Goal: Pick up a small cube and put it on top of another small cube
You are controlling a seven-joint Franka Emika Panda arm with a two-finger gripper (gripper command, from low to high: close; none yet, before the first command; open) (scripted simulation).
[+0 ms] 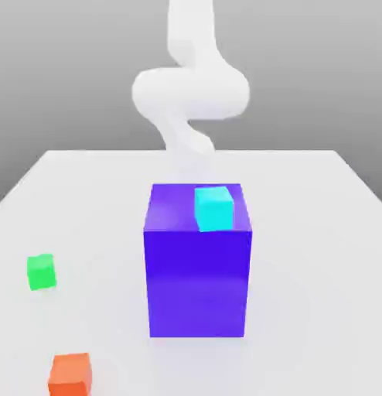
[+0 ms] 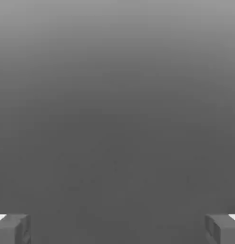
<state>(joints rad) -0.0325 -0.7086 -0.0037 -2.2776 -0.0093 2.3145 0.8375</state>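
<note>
Small green cube (image 1: pixel 41 271) sits near the desk's (image 1: pixel 318 232) edge at the exterior view's left.
Orange cube (image 1: pixel 70 374) nearer the front corner; cyan cube (image 1: pixel 214 208) atop blue block (image 1: pixel 198 282); claw (image 2: pixel 117 229) spread wide.

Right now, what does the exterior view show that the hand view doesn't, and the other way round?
Only the exterior view shows the white table, the large blue-purple block with a small cyan cube on top, a small green cube, a small orange cube and the white arm. Only the hand view shows the tool, its grey fingertips wide apart over plain grey background. They share nothing; no magenta cube appears in either.
</note>
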